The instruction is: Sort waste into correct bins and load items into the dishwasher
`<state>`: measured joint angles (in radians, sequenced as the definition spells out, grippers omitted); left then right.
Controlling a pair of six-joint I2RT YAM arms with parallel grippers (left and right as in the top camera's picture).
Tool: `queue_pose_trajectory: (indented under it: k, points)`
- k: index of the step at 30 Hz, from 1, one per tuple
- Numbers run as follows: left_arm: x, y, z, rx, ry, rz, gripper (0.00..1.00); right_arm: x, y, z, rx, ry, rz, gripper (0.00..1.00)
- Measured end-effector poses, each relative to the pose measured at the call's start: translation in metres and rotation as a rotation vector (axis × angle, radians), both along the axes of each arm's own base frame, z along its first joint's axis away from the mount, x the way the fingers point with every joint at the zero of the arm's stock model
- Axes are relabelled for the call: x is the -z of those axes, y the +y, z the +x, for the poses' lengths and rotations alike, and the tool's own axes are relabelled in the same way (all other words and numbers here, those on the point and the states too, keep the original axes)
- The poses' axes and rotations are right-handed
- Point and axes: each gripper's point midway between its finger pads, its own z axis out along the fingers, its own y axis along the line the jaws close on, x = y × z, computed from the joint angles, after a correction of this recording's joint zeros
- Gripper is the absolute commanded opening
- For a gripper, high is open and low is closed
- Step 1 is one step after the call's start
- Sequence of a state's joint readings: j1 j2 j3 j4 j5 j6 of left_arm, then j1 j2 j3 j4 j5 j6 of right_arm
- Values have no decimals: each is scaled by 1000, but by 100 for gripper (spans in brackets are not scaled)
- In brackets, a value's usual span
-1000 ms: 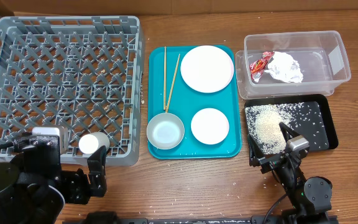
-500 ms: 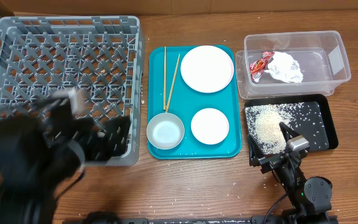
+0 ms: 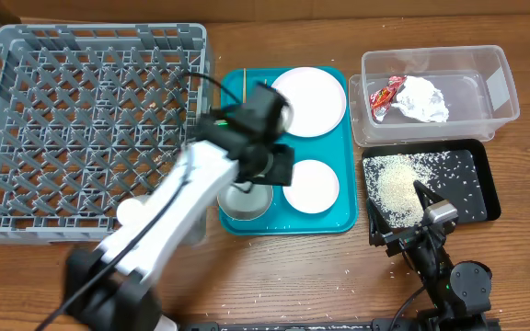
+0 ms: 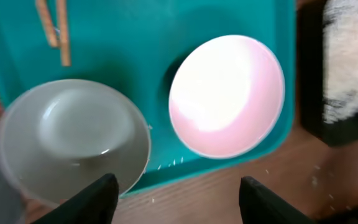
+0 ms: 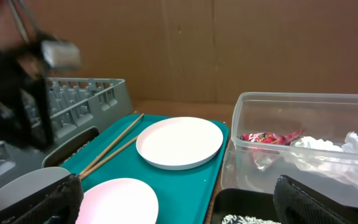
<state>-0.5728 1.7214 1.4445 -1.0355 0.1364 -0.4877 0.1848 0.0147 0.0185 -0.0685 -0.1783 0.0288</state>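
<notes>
As bowls [image 4: 225,93] await racking, the left gripper [image 4: 176,193] hangs spread, empty, above them. The right gripper [image 5: 179,205] idles, likewise spread.

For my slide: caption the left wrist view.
Open left claw over grey bowl and white bowl on teal tray.

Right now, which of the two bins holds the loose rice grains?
The shallow black rectangular tray: whitish rice grains lie scattered across it. The clear plastic rectangular tub behind it holds a crinkled red wrapper and a white paper wad instead.
</notes>
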Motion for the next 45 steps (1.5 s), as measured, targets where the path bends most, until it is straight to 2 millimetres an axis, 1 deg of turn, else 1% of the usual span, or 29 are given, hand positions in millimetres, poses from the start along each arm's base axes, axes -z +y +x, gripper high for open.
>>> queue_pose_trajectory:
  k: [3, 5, 8, 11, 13, 15, 18, 20, 22, 23, 27, 29, 30, 32, 33, 35, 36, 37, 41, 45]
  points:
    - [29, -9, 13, -29, 16, 25, 53, 0, 0, 0, 0, 0, 1, 100]
    - [41, -10, 19, -38, 20, 36, 52, 0, 0, 0, 0, 0, 0, 100]
    - [53, -15, 27, -40, 14, 35, 52, 0, 0, 0, 0, 0, 0, 100]
    - [58, -18, 31, -36, 8, 32, 51, 0, 0, 0, 0, 0, 0, 100]
    - [59, -17, 33, -37, -3, 39, 54, 0, 0, 0, 0, 0, 0, 100]
    - [59, -13, 37, -46, -23, 64, 57, 0, 0, 0, 0, 0, 0, 100]
    - [58, -2, 50, -76, -71, 100, 58, 0, 0, 0, 0, 1, 1, 100]
    - [56, 6, 64, -108, -109, 99, 58, 0, 0, 0, 0, 0, 0, 100]
    - [52, 17, 84, -147, -152, 77, 59, 0, 0, 0, 0, 0, 0, 100]
    - [49, 25, 96, -162, -178, 65, 59, 0, 0, 0, 0, 0, 0, 99]
    - [43, 56, 128, -210, -244, 44, 58, 0, 0, 0, 0, -1, 0, 100]
    - [43, 64, 137, -207, -267, 48, 57, 0, 0, 0, 0, -1, 1, 100]
    - [44, 64, 139, -199, -277, 52, 57, 0, 0, 0, 0, -1, 0, 100]
    - [49, 64, 143, -179, -292, 71, 56, 0, 0, 0, 0, 0, 0, 100]
    - [52, 64, 146, -175, -299, 83, 53, 0, 0, 0, 0, 0, 0, 100]
    - [61, 63, 151, -159, -312, 102, 45, 0, 0, 0, 0, -1, 0, 100]
    - [67, 63, 155, -148, -319, 114, 38, 0, 0, 0, 0, 0, 0, 100]
    - [73, 64, 157, -143, -321, 126, 36, 0, 0, 0, 0, -1, 0, 100]
    - [97, 73, 160, -165, -303, 188, 36, 0, 0, 0, 0, 0, 0, 100]
    - [113, 76, 164, -190, -298, 209, 38, 0, 0, 0, 0, 0, 0, 100]
